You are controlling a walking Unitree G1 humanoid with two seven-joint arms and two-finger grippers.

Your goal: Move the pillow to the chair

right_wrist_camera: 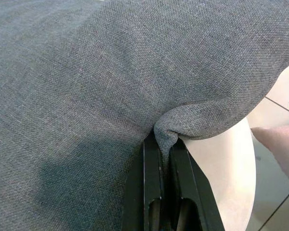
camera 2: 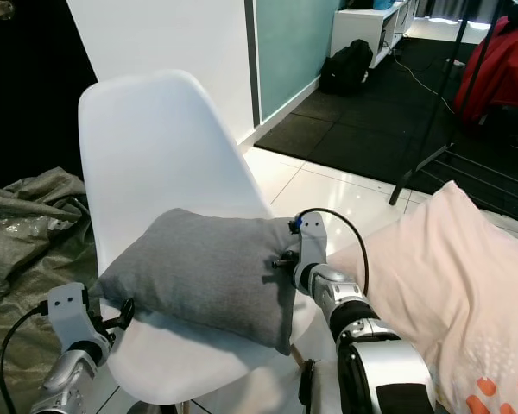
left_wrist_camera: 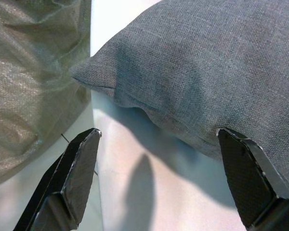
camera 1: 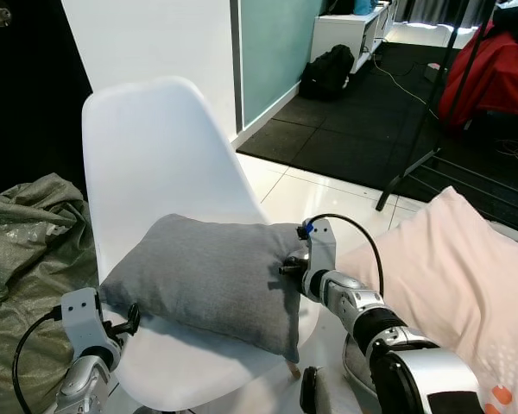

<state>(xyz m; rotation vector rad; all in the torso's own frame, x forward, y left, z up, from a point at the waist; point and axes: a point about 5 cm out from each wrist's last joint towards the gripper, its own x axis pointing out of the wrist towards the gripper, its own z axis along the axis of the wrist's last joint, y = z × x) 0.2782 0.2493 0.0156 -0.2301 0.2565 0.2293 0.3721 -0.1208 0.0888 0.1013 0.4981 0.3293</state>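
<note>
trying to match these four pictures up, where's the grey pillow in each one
Left eye view: pillow lies on the white chair seat, centre-low.
Right eye view: same spot on the seat, slightly left of centre.
Left wrist view: its corner fills the upper right, beyond the open left gripper.
Right wrist view: it covers most of the picture, a fold pinched in the right gripper.
Shared landmark: the white chair.

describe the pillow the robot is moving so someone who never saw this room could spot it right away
Find the white chair with the tall curved back in the middle of the room. The grey pillow lies on its seat, with the right gripper pinching a fold of its edge and the left gripper open at its other corner. The bigger pale pink cushion lies beside the chair instead.
</note>
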